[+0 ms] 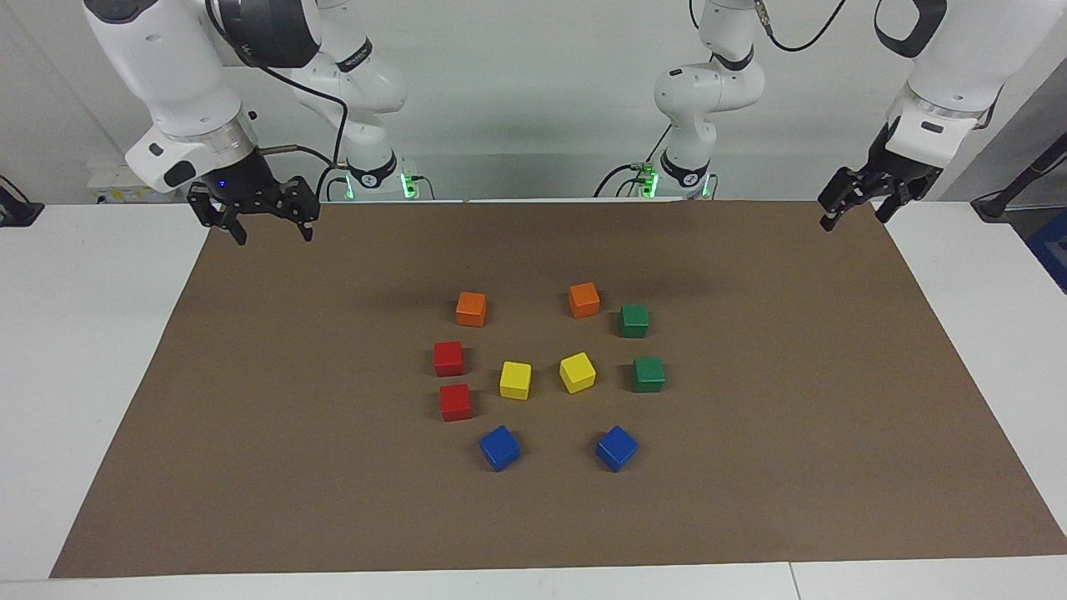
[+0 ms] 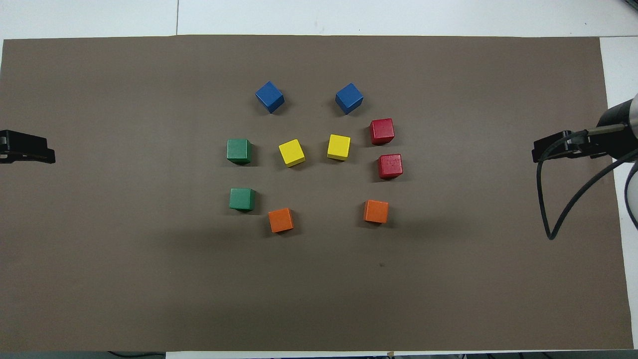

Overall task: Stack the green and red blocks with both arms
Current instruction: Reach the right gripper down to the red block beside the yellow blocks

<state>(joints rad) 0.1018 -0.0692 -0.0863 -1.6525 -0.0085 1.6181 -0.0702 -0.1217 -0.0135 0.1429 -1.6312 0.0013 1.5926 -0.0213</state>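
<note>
Two dark green blocks sit on the brown mat toward the left arm's end, one (image 1: 633, 320) (image 2: 242, 199) nearer to the robots than the other (image 1: 648, 374) (image 2: 239, 151). Two bright red blocks lie toward the right arm's end, one (image 1: 448, 358) (image 2: 390, 166) nearer to the robots than its twin (image 1: 455, 402) (image 2: 382, 131). All four rest singly, apart from each other. My right gripper (image 1: 273, 233) (image 2: 563, 147) hangs open and empty over the mat's edge at its own end. My left gripper (image 1: 854, 218) (image 2: 27, 149) waits open and empty over the mat's edge at its end.
Two orange cubes (image 1: 471, 308) (image 1: 583, 299) lie nearest to the robots, two yellow cubes (image 1: 515, 380) (image 1: 577, 372) in the middle, two blue cubes (image 1: 499, 447) (image 1: 616, 447) farthest out. The brown mat (image 1: 250, 433) covers most of the white table (image 1: 75, 333).
</note>
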